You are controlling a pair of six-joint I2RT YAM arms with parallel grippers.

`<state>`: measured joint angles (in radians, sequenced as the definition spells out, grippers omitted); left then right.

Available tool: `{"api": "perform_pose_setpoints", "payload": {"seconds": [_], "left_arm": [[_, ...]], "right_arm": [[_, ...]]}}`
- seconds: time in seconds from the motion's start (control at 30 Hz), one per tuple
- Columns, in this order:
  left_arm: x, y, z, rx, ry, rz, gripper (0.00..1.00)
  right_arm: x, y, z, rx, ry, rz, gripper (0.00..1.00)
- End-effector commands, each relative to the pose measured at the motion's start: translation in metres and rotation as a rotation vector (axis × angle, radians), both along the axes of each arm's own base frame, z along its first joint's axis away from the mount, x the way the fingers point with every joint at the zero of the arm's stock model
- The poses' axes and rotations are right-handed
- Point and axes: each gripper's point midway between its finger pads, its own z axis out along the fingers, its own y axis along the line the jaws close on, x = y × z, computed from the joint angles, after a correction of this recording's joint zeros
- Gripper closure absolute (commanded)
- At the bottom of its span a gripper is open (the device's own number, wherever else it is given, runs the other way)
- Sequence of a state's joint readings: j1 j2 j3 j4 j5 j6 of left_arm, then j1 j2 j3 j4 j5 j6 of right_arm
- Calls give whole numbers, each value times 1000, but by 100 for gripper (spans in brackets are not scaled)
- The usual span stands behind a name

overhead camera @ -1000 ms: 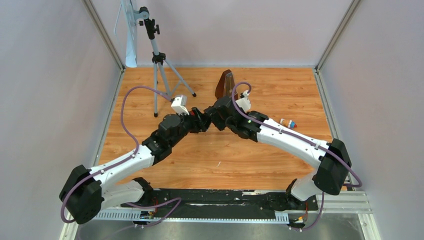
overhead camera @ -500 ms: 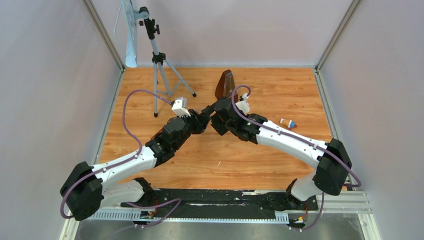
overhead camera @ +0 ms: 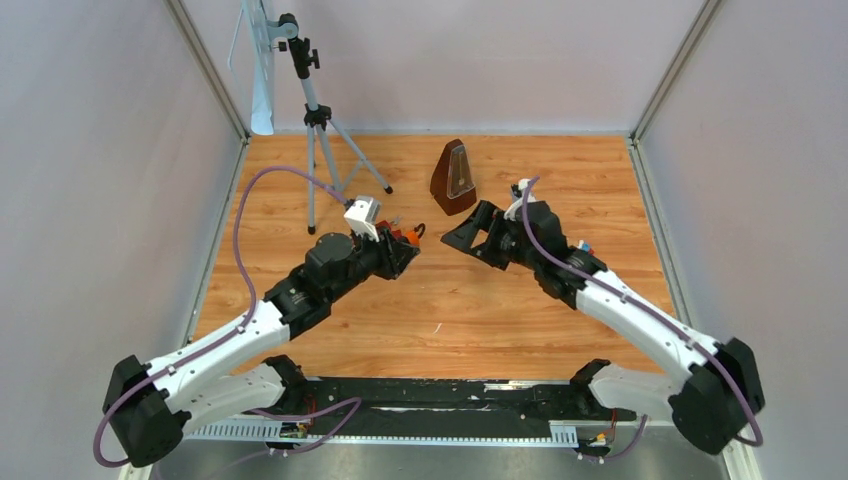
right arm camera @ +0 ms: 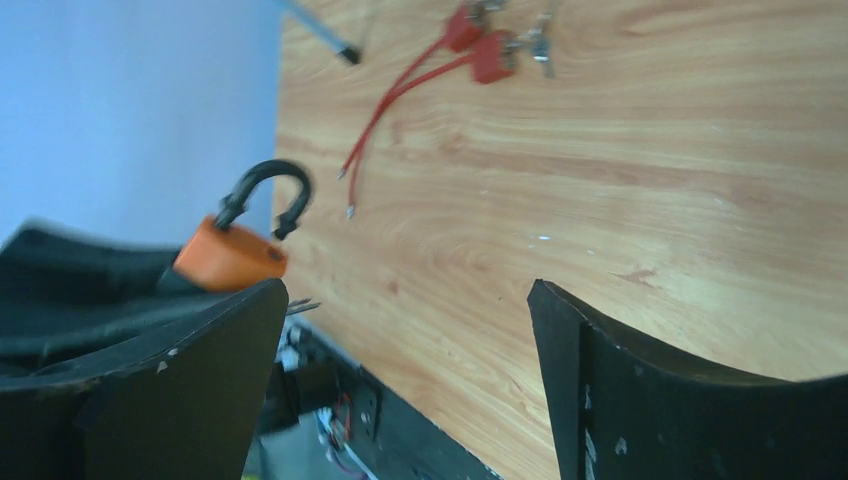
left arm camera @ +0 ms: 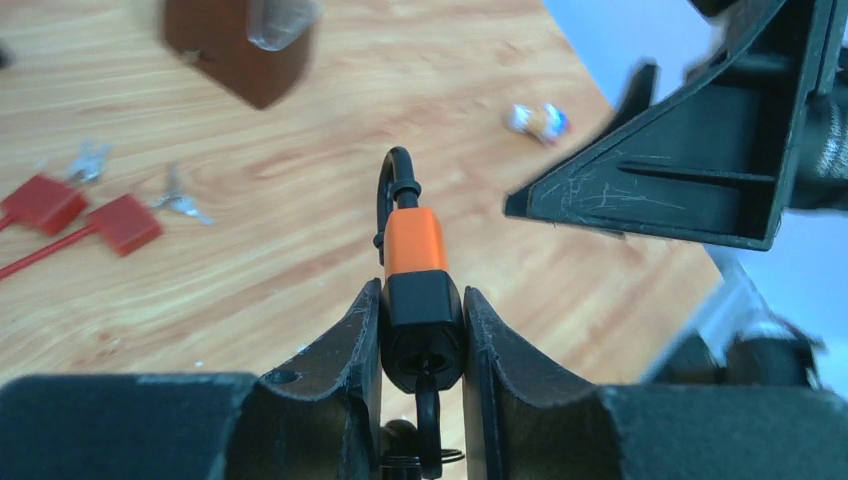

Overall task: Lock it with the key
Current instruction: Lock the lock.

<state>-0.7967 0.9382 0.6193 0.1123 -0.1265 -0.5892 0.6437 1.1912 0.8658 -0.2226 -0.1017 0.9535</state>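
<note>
Padlock [left arm camera: 414, 248] pinched in left gripper [left arm camera: 420, 293]; right gripper [right arm camera: 405, 290] spread wide nearby; red-tagged keys [left arm camera: 125, 222], metronome [overhead camera: 453, 178] behind

You have the orange-and-black padlock [left arm camera: 418, 270], shackle open, clamped in the left gripper [left arm camera: 422, 300]; two red-tagged keys [left arm camera: 120, 222] lie on the table [left arm camera: 300, 150].

You see the padlock [left arm camera: 415, 290] in matt orange and black plastic, its black shackle smooth and faintly glossy. Under the padlock, the table [overhead camera: 480, 310] is smooth wood grain with a soft sheen. Near it, matt red plastic tags [left arm camera: 125, 222] carry shiny metal keys [left arm camera: 178, 195]. The right gripper [overhead camera: 460, 240] looks matt black, finely scratched.
</note>
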Motion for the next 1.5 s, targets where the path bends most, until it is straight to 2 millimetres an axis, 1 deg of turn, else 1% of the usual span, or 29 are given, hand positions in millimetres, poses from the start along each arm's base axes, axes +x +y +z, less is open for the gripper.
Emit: {"api": "perform_pose_setpoints", "payload": {"seconds": [0.0, 0.03, 0.07, 0.1, 0.13, 0.17, 0.2, 0.27, 0.37, 0.47, 0.53, 0.6, 0.63, 0.7, 0.73, 0.77, 0.8, 0.87, 0.9, 0.93, 0.97, 1.0, 1.03, 1.07, 1.1, 1.13, 1.3, 1.37, 1.47], "left_arm": [[-46, -34, 70, -22, -135, -377, 100], [-53, -35, 65, 0, -107, -418, 100], [-61, -39, 74, -3, -118, -479, 100], [-67, -40, 73, 7, -104, -508, 100], [-73, -42, 81, 1, -120, -552, 100], [-77, -41, 81, 6, -113, -572, 100], [-85, -43, 90, -2, -132, -619, 100], [-97, -42, 97, -10, -146, -688, 100], [-108, -38, 103, -23, -164, -749, 100], [-115, -37, 104, -39, -163, -804, 100], [-118, -37, 104, -50, -161, -833, 100], [-121, -38, 106, -60, -168, -854, 100], [-122, -38, 107, -63, -171, -859, 100], [-123, -38, 108, -70, -175, -867, 100], [-123, -38, 108, -71, -176, -869, 100], [-123, -38, 108, -72, -177, -869, 100], [-122, -38, 107, -74, -173, -865, 98], [-122, -38, 106, -80, -168, -861, 87], [-121, -37, 105, -82, -163, -853, 69], [-120, -37, 106, -87, -167, -845, 61], [-119, -36, 106, -93, -163, -828, 45], [-118, -37, 110, -103, -175, -818, 39], [-116, -36, 109, -119, -162, -797, 30], [-115, -36, 114, -138, -182, -790, 27], [-115, -37, 114, -162, -165, -778, 24], [-114, -38, 121, -187, -195, -774, 23], [-108, -41, 114, -245, -130, -734, 30], [-104, -42, 112, -265, -122, -715, 35], [-103, -43, 113, -291, -123, -703, 48]], "right_arm": [[-38, 13, 75, 93, -484, 376, 10], [-48, 14, 83, 101, -549, 433, 11], [-57, 14, 90, 102, -605, 489, 13], [-65, 14, 95, 103, -649, 530, 14], [-71, 14, 100, 102, -688, 569, 16], [-77, 13, 104, 100, -723, 599, 19], [-79, 12, 107, 89, -757, 613, 21], [-84, 10, 111, 78, -797, 633, 23], [-92, 9, 115, 68, -841, 687, 28], [-105, 11, 118, 81, -875, 774, 39], [-113, 13, 119, 97, -881, 828, 50], [-116, 15, 116, 110, -865, 860, 73], [-117, 16, 114, 117, -854, 873, 79], [-116, 18, 112, 123, -831, 878, 87], [-115, 19, 111, 126, -824, 877, 95], [-113, 19, 111, 127, -819, 873, 100], [-111, 20, 113, 126, -815, 859, 100], [-105, 20, 116, 124, -806, 817, 100], [-103, 20, 118, 123, -810, 801, 100], [-101, 19, 120, 125, -812, 787, 100], [-100, 19, 121, 124, -815, 769, 100], [-97, 18, 123, 121, -821, 747, 100], [-94, 17, 124, 117, -825, 725, 100], [-93, 16, 125, 118, -831, 712, 100], [-93, 16, 127, 119, -839, 704, 100], [-93, 15, 130, 122, -845, 695, 100], [-89, 15, 139, 136, -845, 657, 100], [-89, 15, 139, 147, -835, 654, 100], [-88, 16, 139, 157, -813, 645, 100]]}}
